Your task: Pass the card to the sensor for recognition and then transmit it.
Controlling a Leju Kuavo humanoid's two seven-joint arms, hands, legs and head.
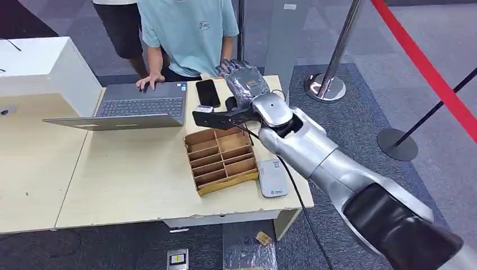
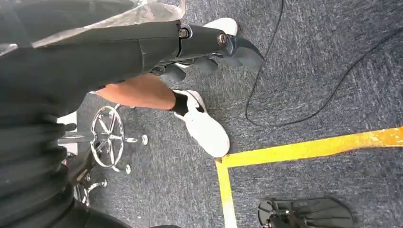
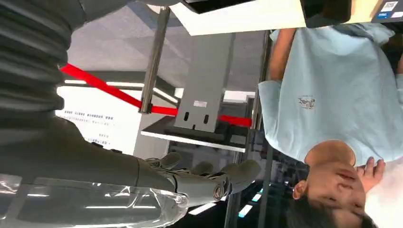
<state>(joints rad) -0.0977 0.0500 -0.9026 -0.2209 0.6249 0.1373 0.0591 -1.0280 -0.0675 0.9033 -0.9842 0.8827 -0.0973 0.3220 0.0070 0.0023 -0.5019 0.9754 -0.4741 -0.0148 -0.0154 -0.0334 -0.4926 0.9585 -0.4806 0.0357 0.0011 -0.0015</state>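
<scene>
Right hand (image 1: 243,79) extended over tabletop (image 1: 140,180) far edge toward person (image 1: 188,34), fingers outstretched, apart, holding nothing. Divider box (image 1: 220,160), phone (image 1: 207,93), laptop (image 1: 135,109) beneath and beside arm; sensor (image 1: 273,178) near front corner. Card not discernible; left hand (image 2: 209,45) low over floor, fingers open, empty.

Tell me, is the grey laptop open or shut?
Open: the grey laptop shows its keyboard, its screen tilted back toward the camera, with a person's hand on it.

One laptop (image 1: 140,107), one phone (image 1: 207,93), two people (image 1: 188,34).
</scene>
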